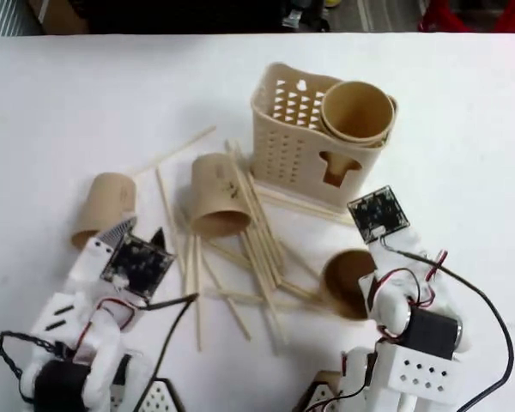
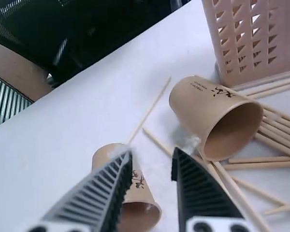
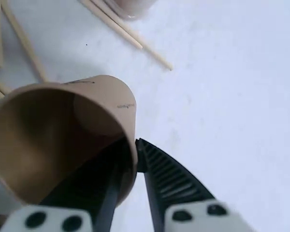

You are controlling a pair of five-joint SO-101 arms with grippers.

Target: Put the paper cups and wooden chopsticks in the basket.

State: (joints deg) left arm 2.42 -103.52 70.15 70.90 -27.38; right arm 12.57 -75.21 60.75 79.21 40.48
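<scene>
A cream perforated basket [image 1: 296,142] stands at the back with paper cups [image 1: 357,110] nested in it. My right gripper [image 3: 130,145] is shut on the rim of a brown paper cup [image 3: 53,135], one finger inside and one outside; the same cup [image 1: 348,281] lies beside the right arm. My left gripper [image 2: 152,157] is open just above a cup [image 2: 135,205] lying on its side, the far-left cup [image 1: 103,206]. Another cup [image 1: 216,196] [image 2: 215,116] lies between the left gripper and the basket. Several wooden chopsticks [image 1: 253,245] lie scattered around it.
The white table [image 1: 86,103] ends at a dark edge behind the basket. A few chopsticks [image 1: 305,204] lie against the basket's front. A single chopstick [image 1: 176,150] lies apart at the back left.
</scene>
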